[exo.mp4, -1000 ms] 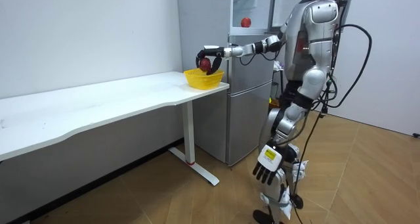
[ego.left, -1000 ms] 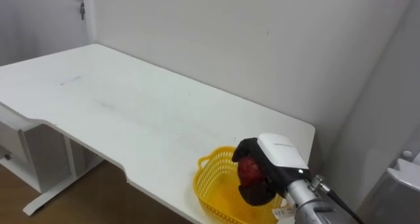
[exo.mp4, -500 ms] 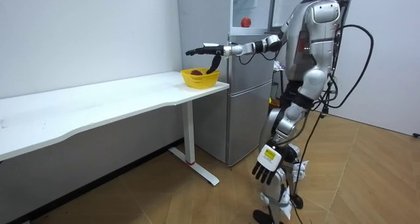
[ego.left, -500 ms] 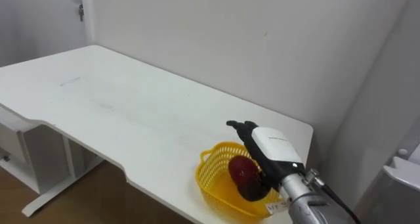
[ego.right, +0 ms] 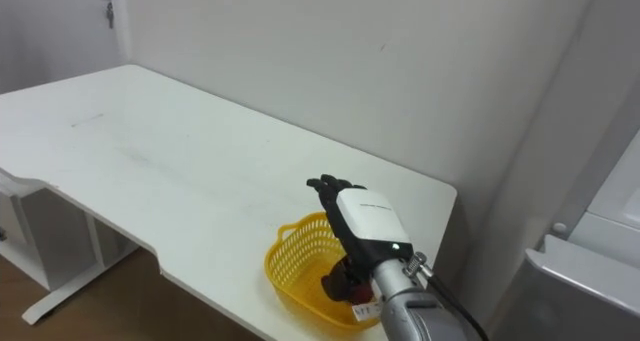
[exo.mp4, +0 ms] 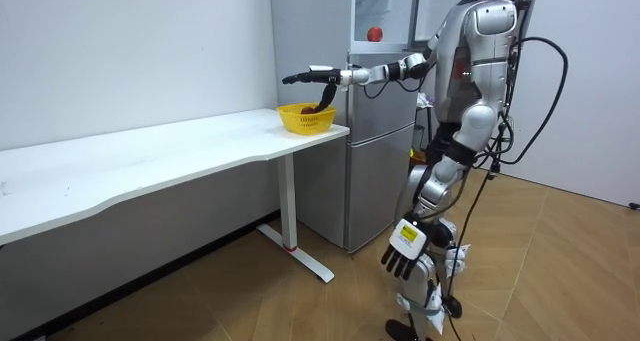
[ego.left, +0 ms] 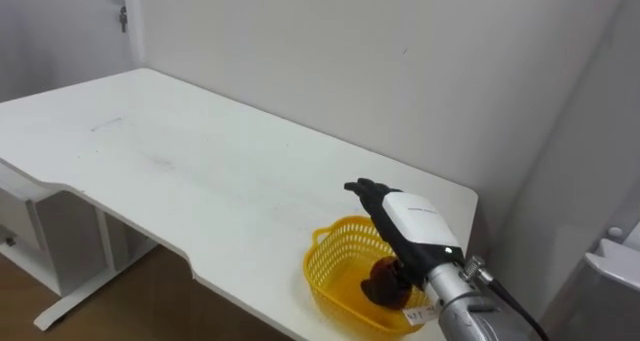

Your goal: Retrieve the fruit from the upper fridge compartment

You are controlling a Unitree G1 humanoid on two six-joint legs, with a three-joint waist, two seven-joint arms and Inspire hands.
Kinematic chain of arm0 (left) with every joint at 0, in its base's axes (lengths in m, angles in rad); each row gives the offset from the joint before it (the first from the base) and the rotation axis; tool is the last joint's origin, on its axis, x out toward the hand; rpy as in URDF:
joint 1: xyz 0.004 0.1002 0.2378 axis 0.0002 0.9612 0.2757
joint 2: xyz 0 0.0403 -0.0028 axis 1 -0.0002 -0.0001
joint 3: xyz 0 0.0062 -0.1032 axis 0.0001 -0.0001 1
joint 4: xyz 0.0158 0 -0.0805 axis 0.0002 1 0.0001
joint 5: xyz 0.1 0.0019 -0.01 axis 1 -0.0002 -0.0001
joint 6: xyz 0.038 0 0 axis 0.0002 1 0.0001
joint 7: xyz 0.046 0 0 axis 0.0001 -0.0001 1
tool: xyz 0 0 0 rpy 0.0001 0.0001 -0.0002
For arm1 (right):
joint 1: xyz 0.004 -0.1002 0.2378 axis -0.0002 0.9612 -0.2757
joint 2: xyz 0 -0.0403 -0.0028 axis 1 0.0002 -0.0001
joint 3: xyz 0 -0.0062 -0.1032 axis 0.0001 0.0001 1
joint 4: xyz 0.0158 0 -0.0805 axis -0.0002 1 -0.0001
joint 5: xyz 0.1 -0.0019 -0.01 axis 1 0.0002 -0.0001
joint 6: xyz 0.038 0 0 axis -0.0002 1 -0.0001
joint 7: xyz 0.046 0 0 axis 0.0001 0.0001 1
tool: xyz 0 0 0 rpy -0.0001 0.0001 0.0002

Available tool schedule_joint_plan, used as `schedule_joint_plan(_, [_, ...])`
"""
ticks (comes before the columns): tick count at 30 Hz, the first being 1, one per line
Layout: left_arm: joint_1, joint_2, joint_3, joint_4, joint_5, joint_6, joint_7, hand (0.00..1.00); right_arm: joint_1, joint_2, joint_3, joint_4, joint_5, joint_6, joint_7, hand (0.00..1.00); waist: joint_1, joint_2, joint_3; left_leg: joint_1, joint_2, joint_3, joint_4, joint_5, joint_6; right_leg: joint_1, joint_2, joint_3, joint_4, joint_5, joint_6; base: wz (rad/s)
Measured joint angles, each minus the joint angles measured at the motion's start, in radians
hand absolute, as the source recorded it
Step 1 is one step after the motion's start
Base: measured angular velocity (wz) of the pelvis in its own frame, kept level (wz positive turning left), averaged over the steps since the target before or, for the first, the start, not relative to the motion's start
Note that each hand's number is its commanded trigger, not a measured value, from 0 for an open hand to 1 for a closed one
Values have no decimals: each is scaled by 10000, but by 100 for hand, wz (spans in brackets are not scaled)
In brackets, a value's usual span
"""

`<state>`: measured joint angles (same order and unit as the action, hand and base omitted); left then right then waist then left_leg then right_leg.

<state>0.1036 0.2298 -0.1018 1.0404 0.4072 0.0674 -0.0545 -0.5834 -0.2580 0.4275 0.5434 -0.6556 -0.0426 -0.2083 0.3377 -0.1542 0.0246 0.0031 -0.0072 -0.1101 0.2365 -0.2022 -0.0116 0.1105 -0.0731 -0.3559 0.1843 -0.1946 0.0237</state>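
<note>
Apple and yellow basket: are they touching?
Touching. The left eye view shows the apple lying on the bottom of the yellow basket, just under the open right hand.

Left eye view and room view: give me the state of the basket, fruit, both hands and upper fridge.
yellow basket: upright at the table corner.
red fruit: lying in the yellow basket.
right hand: open, fingers straight over the basket.
left hand: open, hanging low at the robot's side.
upper fridge: looks open, another red fruit inside.
</note>
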Motion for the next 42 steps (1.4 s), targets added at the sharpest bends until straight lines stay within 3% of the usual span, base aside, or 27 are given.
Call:
schedule_joint_plan(9, [-14, -2, 34, 11, 26, -3, 22, 0, -1, -3, -202, -937, 4, -9, -5, 0, -71, 108, -18, -119, 9, 100, 55, 0, 0, -115, 0, 69, 6, 3, -1, -2])
schedule_joint_plan(14, [-3, -112, 31, 41, 20, -17, 38, 0, 2, -7, -259, -2127, 352, -167, -174, 0, -216, 460, -38, -65, 20, 265, 39, 0, 2, -147, 1, 330, 3, 4, -1, -8])
schedule_joint_plan(19, [94, -166, 77, 41, 20, -37, 40, 0, 53, -26, -319, -3303, 373, -359, -306, 0, -561, 607, -54, 91, 77, 513, -14, 3, 6, -113, 34, 553, 16, 7, -5, -13])
schedule_joint_plan(22, [139, -221, 81, 24, -22, -142, 95, 0, 373, -25, -676, -4131, 861, -716, -555, 0, -845, 656, -46, 192, 95, 554, -39, 2, 4, -62, 47, 599, 19, 13, -13, -8])
schedule_joint_plan(25, [279, -219, 68, 37, -45, -308, 340, 0, 857, -54, -879, -4955, 1083, -996, -1011, 0, -1090, 743, -118, 288, 113, 655, -118, 2, 5, -47, 54, 707, 24, 14, -14, -10])
schedule_joint_plan(27, [305, -221, 69, 41, -48, -316, 520, 0, 1093, -80, -1070, -5327, 1158, -1115, -1305, 0, -1239, 809, -117, 314, 117, 732, -118, 2, 5, -55, 54, 784, 31, 15, -14, -11])
schedule_joint_plan(34, [549, -222, 301, 17, -20, -489, 649, 0, 1833, -188, -2759, -6302, 1124, -1569, -2585, 0, -1908, 993, -230, 583, 170, 1064, -319, 2, 6, -53, 77, 1100, 58, 38, -13, -15])
schedule_joint_plan(42, [871, -273, 297, 257, -631, -677, 1091, 0, 2646, -211, -4420, -6932, 1320, -1862, -3873, 0, -2819, 1005, -228, 920, 206, 1332, -426, 1, 6, 125, 114, 1330, 10, 41, -12, -10])
